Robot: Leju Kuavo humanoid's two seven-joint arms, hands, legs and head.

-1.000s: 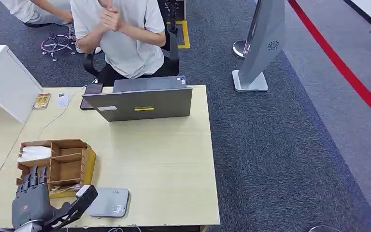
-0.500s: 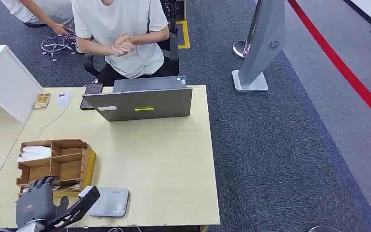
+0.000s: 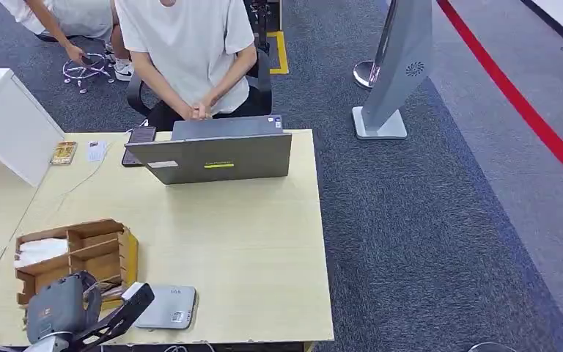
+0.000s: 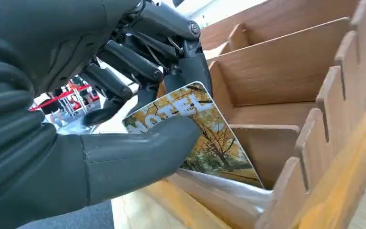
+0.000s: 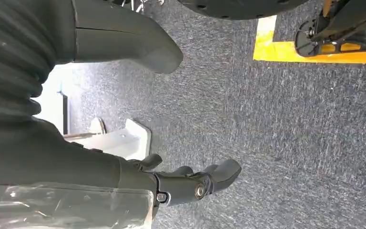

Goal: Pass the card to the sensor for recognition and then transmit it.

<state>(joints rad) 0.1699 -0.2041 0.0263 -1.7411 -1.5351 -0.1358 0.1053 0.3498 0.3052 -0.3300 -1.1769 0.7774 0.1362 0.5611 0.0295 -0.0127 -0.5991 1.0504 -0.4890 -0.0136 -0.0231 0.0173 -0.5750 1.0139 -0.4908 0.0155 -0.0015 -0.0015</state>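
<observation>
Autumn-tree card (image 4: 205,133) tilted in wooden organizer slot (image 4: 286,76); grey sensor (image 3: 167,306) beside it

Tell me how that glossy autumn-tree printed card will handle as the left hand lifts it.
The glossy autumn-tree printed card looks thin, flat and unbent between the left hand's thumb and fingers: probably stiff and light. Its sheen suggests it may slip. The wooden compartment box could drag along.
</observation>
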